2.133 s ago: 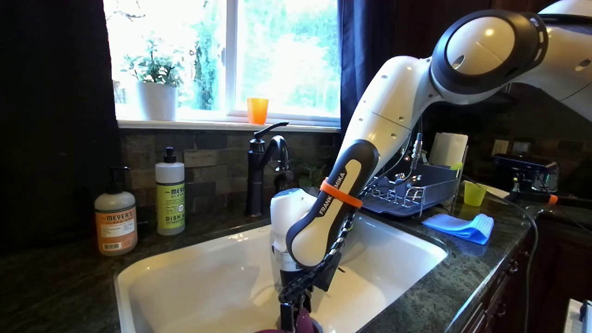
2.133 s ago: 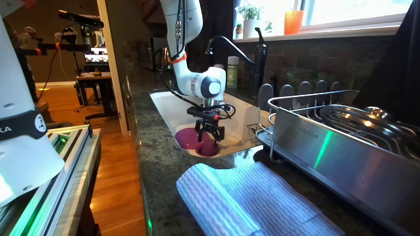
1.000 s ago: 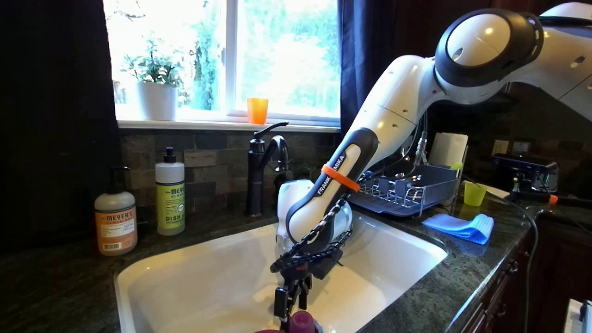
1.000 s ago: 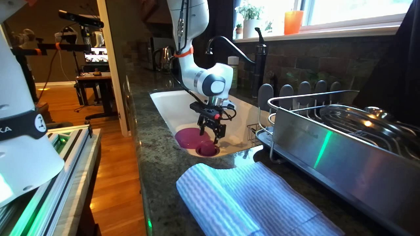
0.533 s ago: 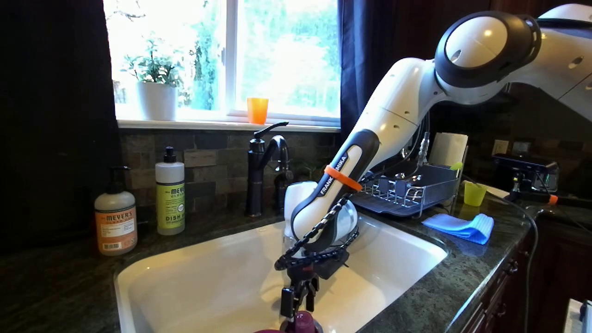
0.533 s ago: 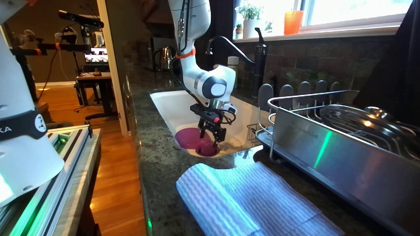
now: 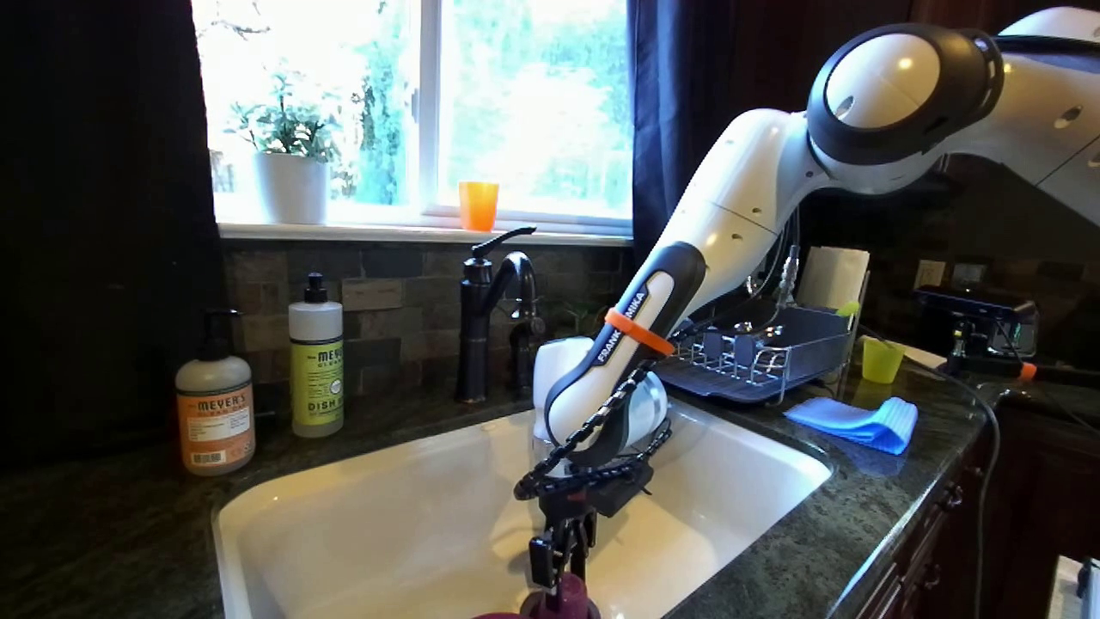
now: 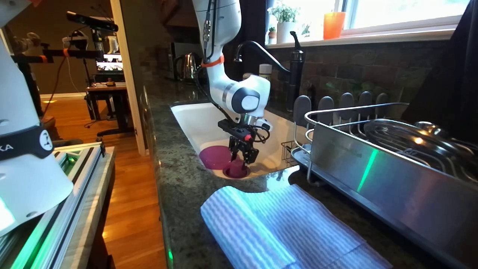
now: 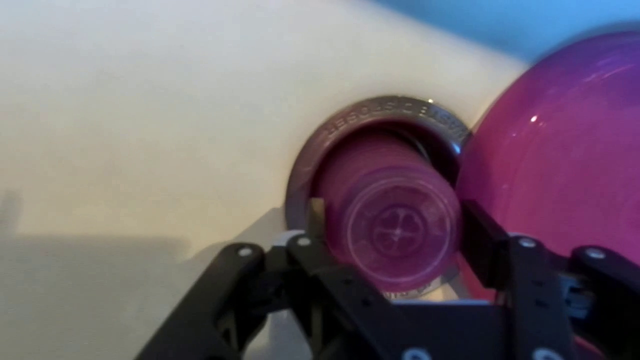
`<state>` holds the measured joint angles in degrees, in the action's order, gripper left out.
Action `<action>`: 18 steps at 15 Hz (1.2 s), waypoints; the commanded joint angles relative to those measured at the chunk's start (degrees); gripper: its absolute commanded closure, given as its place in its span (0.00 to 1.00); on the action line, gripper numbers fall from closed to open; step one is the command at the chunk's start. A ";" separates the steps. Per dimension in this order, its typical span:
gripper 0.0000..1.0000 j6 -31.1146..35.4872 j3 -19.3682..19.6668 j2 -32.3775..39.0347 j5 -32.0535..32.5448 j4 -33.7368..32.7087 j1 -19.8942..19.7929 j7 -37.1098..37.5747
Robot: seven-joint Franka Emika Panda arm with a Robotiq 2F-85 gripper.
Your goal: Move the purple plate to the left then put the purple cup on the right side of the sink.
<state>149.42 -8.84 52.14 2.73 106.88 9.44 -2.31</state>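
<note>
The purple cup [image 9: 400, 250] stands upside down, base up, over the metal drain in the white sink [image 7: 369, 516]. It also shows in both exterior views [image 7: 574, 597] [image 8: 236, 171], partly cut off or behind the fingers. My gripper [image 9: 394, 215] comes down over it, a finger on each side, both against the cup's wall. The gripper shows in both exterior views [image 7: 565, 578] [image 8: 239, 162]. The purple plate [image 8: 215, 157] lies on the sink floor right beside the drain. In the wrist view the plate [image 9: 565, 150] is close behind one finger.
A black faucet [image 7: 475, 335] stands behind the sink. A dish rack [image 8: 354, 149] and a folded blue cloth [image 8: 283, 228] lie on the counter beside it. A small wire rack [image 8: 286, 152] is at the sink wall. Soap bottles [image 7: 215, 413] stand at the far end.
My gripper has shifted slightly right and down in an exterior view since a second ago. Its fingers have come together onto the cup. The plate looks unmoved.
</note>
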 commanded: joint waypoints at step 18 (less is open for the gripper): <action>0.59 -5.96 0.86 -28.10 -3.44 20.85 -10.33 -7.91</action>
<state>142.36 -11.36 27.52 -1.03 124.01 -1.61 -12.09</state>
